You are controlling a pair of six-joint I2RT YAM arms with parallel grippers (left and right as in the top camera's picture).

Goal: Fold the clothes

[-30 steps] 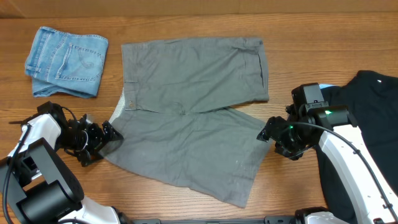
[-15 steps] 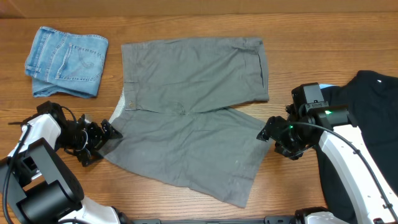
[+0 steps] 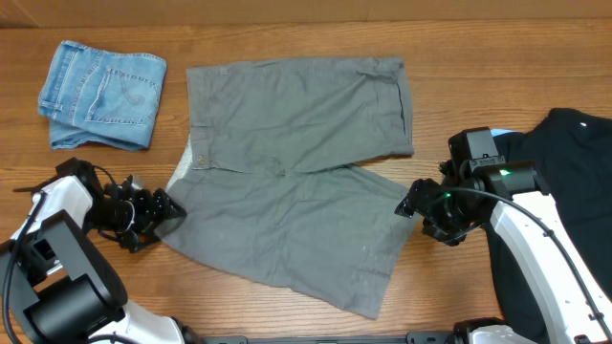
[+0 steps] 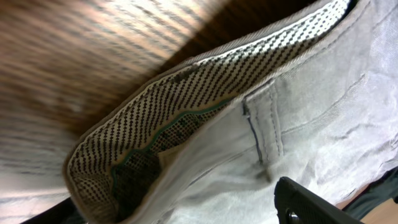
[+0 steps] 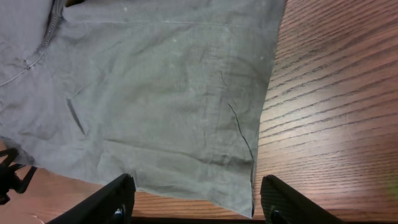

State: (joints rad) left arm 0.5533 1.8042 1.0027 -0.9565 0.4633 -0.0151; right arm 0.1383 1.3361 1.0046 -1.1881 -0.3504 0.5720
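Observation:
The grey-olive shorts (image 3: 296, 153) lie spread flat on the wooden table, waistband to the left and legs to the right. My left gripper (image 3: 164, 210) is open at the near corner of the waistband. In the left wrist view the dotted inner waistband (image 4: 186, 106) sits between the spread fingers (image 4: 177, 205). My right gripper (image 3: 409, 203) is open at the near leg's hem. In the right wrist view the hem corner (image 5: 245, 193) lies between the fingers (image 5: 196, 190), well above the table.
A folded light-blue denim garment (image 3: 103, 94) lies at the back left. A black garment (image 3: 574, 162) lies at the right, partly under the right arm. Bare wood (image 5: 336, 112) shows to the right of the leg hem.
My left gripper has closed slightly at the waistband corner. The shorts and the right arm have not visibly moved.

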